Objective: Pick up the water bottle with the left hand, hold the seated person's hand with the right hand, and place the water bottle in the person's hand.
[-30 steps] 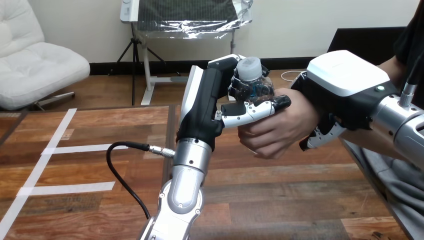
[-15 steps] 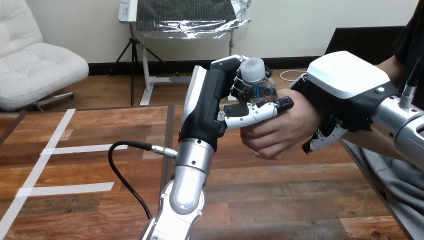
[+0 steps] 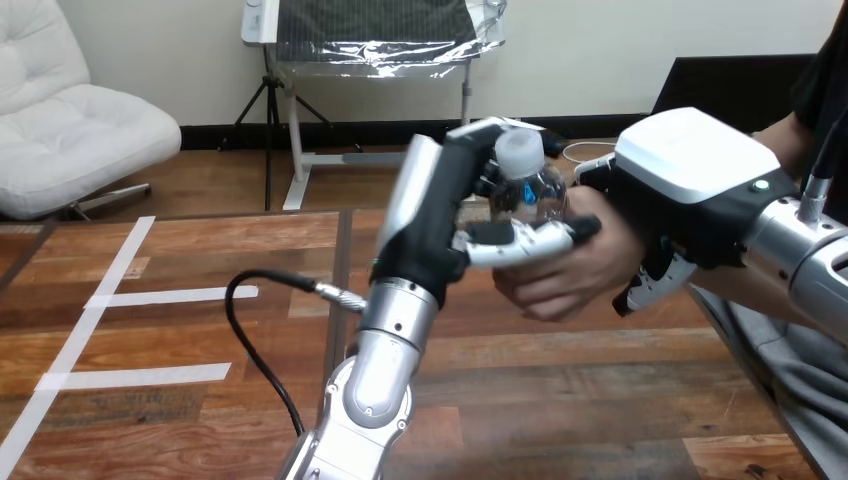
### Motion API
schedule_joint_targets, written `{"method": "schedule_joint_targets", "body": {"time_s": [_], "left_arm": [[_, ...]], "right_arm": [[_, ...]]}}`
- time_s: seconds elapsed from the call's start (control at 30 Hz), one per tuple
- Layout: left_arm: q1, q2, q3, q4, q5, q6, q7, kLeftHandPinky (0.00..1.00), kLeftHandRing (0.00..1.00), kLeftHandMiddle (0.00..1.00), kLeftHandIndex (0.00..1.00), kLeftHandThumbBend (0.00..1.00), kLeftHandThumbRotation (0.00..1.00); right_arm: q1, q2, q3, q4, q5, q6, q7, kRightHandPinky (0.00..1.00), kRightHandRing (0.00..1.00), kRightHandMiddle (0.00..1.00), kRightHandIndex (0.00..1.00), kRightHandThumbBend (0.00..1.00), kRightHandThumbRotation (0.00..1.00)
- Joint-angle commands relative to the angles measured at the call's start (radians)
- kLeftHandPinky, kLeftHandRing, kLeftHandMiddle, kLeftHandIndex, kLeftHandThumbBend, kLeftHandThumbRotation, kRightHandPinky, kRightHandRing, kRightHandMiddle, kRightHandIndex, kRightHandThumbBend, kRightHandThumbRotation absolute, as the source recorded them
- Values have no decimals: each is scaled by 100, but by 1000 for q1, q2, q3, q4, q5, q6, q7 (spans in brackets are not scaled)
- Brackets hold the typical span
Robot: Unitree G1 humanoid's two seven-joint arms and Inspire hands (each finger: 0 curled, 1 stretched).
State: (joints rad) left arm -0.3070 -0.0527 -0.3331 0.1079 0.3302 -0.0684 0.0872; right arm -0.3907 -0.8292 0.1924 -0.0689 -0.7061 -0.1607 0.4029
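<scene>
Clear plastic with a white cap, the water bottle [image 3: 525, 185] stands upright in the air above the wooden counter [image 3: 180, 350]. The left robot hand [image 3: 430, 220] grips it, fingers curled round its far side and thumb laid across its front. The person's hand [image 3: 570, 270] curls just under that thumb, against the bottle's lower part. The right robot hand [image 3: 690, 180] lies over the person's wrist, fingers hooked beneath it.

Bottle [image 3: 525, 185] between left hand [image 3: 430, 235] and person's hand [image 3: 575, 262]
</scene>
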Motion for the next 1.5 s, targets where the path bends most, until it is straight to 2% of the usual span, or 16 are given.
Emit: {"method": "schedule_joint_targets", "body": {"time_s": [0.0,0.13,0.33,0.73,1.47], "left_arm": [[-76,-13,-29,-19,16,-27,-31,93,97,98,98,91,57],[-70,-15,-21,-16,8,-44,-37,98,99,99,99,93,61],[-62,-18,-14,-15,11,-59,-30,99,100,100,100,90,63],[-51,-28,-3,-3,8,-94,-9,90,98,100,100,80,59],[-43,-22,-1,-5,4,-97,-19,93,100,100,100,81,72]], "right_arm": [[-25,-4,-34,-7,7,-4,-11,70,85,87,84,91,0],[-17,-5,-38,-7,6,-10,-22,73,87,89,86,91,0],[-7,-4,-45,-12,10,-9,-24,74,88,90,86,92,0],[13,0,-62,-24,25,-2,-17,75,89,91,85,92,0],[30,-1,-77,-57,50,31,23,79,90,92,86,90,0]]}}
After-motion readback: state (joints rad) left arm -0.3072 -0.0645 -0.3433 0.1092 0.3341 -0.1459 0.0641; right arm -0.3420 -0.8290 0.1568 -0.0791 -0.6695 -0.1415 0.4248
